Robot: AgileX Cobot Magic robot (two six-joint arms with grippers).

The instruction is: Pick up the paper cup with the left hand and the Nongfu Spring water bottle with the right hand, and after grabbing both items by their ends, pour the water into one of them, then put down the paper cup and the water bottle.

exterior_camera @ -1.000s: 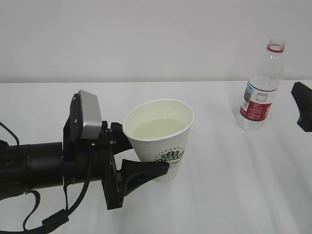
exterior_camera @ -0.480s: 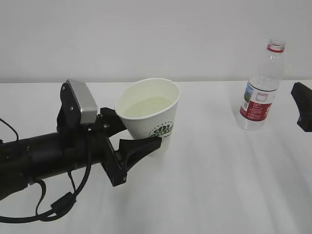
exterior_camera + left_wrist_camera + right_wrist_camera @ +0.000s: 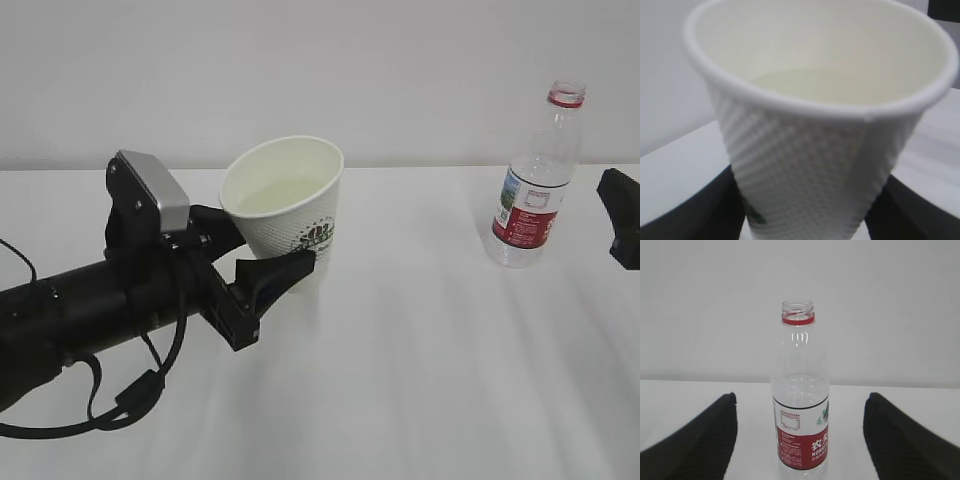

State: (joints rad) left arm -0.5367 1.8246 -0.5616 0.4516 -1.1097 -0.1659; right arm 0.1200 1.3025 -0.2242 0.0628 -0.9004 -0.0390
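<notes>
Clearly grasped by left pincer [image 3: 262,262] at centre left: paper cup [image 3: 288,205], upright, water [image 3: 282,193] inside. Upper right on tabletop [image 3: 430,380]: Nongfu Spring water bottle [image 3: 537,180], upright, beyond released right pincer [image 3: 622,230].

The cup [image 3: 285,205] is on the left side, held between the two fingers [image 3: 275,272] of the left arm [image 3: 90,310], which reaches in from the left edge. One finger sits on each side of the cup's lower part. There is water [image 3: 283,194] in the cup. The bottle [image 3: 536,180] stands upright on the surface [image 3: 430,380], far over on the right and well apart from the cup. The right arm's fingers [image 3: 690,440] are open and short of the bottle, not touching it. A wall [image 3: 320,70] is behind everything.
</notes>
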